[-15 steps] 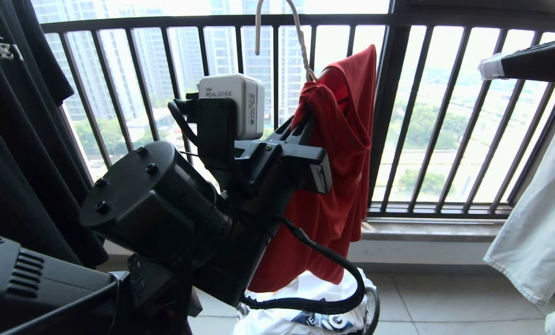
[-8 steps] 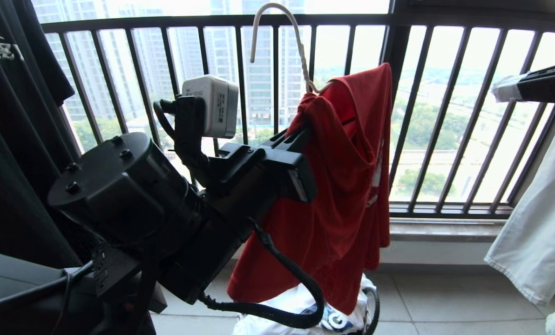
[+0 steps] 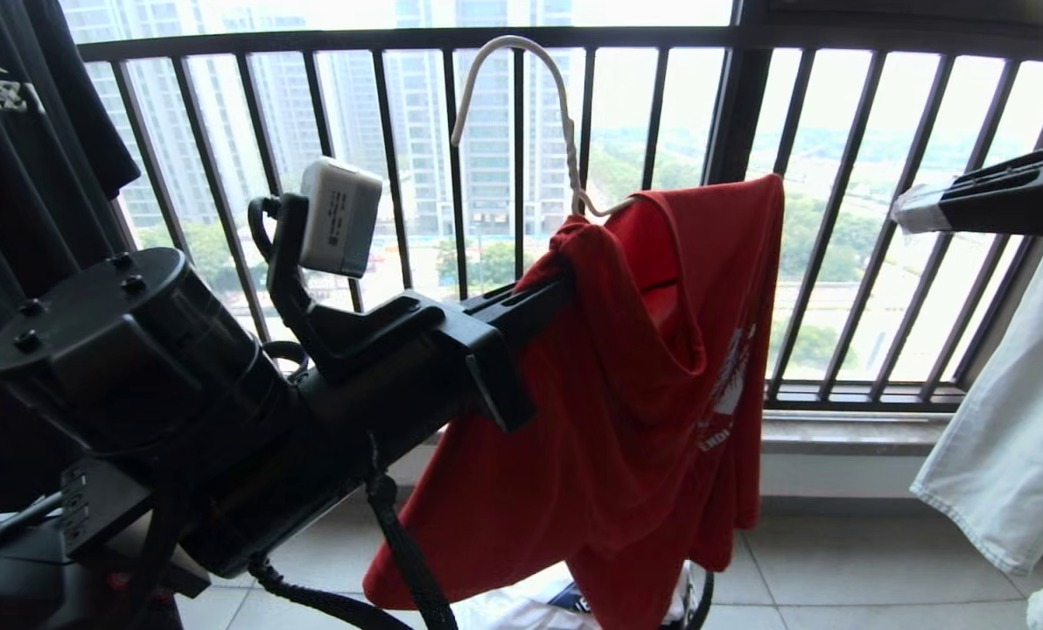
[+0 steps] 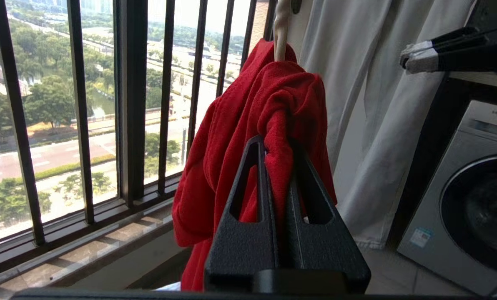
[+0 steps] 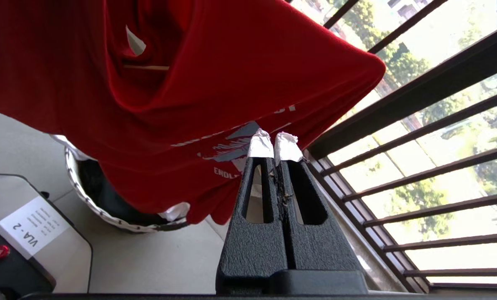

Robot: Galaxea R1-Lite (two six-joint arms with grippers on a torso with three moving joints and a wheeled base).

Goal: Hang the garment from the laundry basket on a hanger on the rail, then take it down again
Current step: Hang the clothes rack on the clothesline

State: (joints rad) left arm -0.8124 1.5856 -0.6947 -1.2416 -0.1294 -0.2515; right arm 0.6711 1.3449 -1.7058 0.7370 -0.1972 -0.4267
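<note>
While the left gripper [image 4: 278,166], jaws clamped on the red garment's [image 3: 626,394] shoulder, holds it and its hanger [image 3: 521,114] above the laundry basket [image 5: 106,208], unhooked; the right gripper [image 5: 274,146], jaws together, is empty; next, stripping the hanger out.

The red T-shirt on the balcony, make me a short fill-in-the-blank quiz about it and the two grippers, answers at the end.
1. The left gripper is shut on the ____ T-shirt.
2. The T-shirt hangs on a thin cream-white ____, whose hook is on nothing.
3. The right gripper, with white tape on its tips, is shut and holds ____.
4. Under the T-shirt stands the laundry ____.

Missing words: red; hanger; nothing; basket
</note>
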